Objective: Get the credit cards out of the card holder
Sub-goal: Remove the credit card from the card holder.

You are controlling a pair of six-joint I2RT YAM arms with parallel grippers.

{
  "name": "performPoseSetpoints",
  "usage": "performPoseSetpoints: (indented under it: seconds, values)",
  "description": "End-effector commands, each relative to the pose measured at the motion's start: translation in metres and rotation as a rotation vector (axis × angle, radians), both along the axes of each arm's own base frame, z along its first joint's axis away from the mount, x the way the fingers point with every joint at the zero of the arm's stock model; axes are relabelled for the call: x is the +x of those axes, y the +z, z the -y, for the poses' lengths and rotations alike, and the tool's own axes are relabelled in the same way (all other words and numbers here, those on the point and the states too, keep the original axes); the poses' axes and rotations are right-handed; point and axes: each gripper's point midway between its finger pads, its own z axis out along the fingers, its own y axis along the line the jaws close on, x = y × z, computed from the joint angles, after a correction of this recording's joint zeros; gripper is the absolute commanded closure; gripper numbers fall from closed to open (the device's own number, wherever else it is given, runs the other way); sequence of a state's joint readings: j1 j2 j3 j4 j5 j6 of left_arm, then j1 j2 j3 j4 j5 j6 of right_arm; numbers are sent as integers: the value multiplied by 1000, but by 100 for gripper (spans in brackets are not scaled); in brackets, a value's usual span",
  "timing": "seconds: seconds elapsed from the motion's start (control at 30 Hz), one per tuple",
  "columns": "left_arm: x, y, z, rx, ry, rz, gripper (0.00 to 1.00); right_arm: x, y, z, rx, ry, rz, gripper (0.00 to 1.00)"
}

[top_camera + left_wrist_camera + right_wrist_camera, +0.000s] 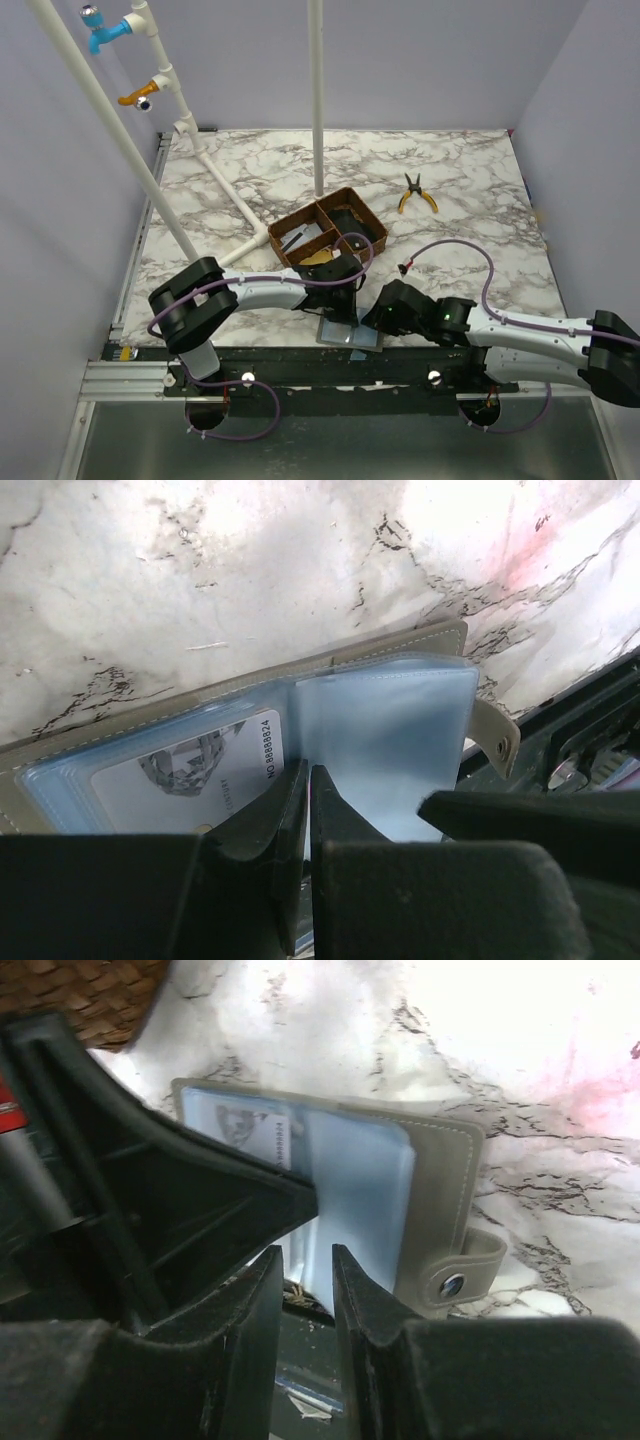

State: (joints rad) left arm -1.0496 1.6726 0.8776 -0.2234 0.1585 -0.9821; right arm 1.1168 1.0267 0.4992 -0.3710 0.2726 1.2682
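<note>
At the near edge of the marble table [450, 190], the left arm reaches in from the left, its wrist bent down. The left gripper [308, 777] is closed to a slit, tips on the fold of the card holder [350, 337]. The right gripper [305, 1260] comes in low from the right, jaws narrowly parted over a clear sleeve, with no visible grip. The card holder lies open and flat, long axis along the table edge, and one credit card [190, 775] shows in its sleeve.

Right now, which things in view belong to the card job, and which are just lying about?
For the job: card holder, lying open; credit card in its clear sleeve.
Lying about: three-compartment wicker tray; yellow-handled pliers; blue tap; orange tap.
</note>
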Motion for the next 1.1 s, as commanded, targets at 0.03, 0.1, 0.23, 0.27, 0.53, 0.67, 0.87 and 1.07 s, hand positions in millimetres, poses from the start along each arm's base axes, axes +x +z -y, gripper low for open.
performPoseSetpoints:
  seconds: [0.03,0.1,0.23,0.27,0.53,0.67,0.87,1.07]
  values:
    - [-1,5,5,-18,14,-13,92,0,-12,-14,136,-11,-74,72]
    - [-1,10,2,-22,14,3,92,-1,-19,-12,136,-23,-88,73]
    - [1,21,-3,-27,-1,42,92,2,-24,-9,177,-46,-105,73]
    - [0,23,-6,-23,-1,48,92,2,-25,-8,185,-52,-110,73]
    - [2,33,-41,59,22,127,91,8,-22,-13,191,-53,-105,74]
    - [2,32,-64,108,47,164,90,13,-13,-21,155,-5,-80,73]
    - [-2,21,-80,142,58,163,89,17,-14,-34,129,32,-100,72]
    - [-1,15,-80,137,51,164,88,15,-27,-33,107,24,-127,71]
